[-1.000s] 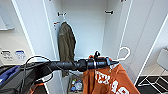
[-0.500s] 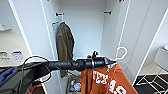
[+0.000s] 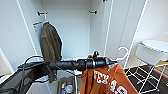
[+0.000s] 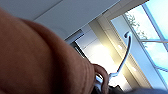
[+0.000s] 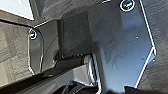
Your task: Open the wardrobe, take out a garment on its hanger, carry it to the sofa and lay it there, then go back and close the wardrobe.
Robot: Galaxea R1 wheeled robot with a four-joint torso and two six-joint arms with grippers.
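Observation:
The wardrobe [image 3: 72,30] stands open in front of me, its white doors swung out to both sides. My left arm reaches across from the left, and my left gripper [image 3: 111,62] is shut on the white hanger [image 3: 124,51], whose curved hook rises just past the gripper. The burnt-orange garment [image 3: 107,80] with white letters hangs from it, in front of the wardrobe's right half. In the left wrist view the orange garment [image 4: 37,57] looms close, with the hanger [image 4: 126,52] hook against a bright window.
A dark olive jacket [image 3: 51,42] hangs inside the wardrobe at the left. A low box of small items [image 3: 65,87] sits on the wardrobe floor. A white round chair on wire legs [image 3: 152,50] stands at the right on dark flooring [image 3: 150,82].
The whole head picture has shifted: the wardrobe and jacket now sit further left. My left arm with the hanger and garment keeps its place in the picture.

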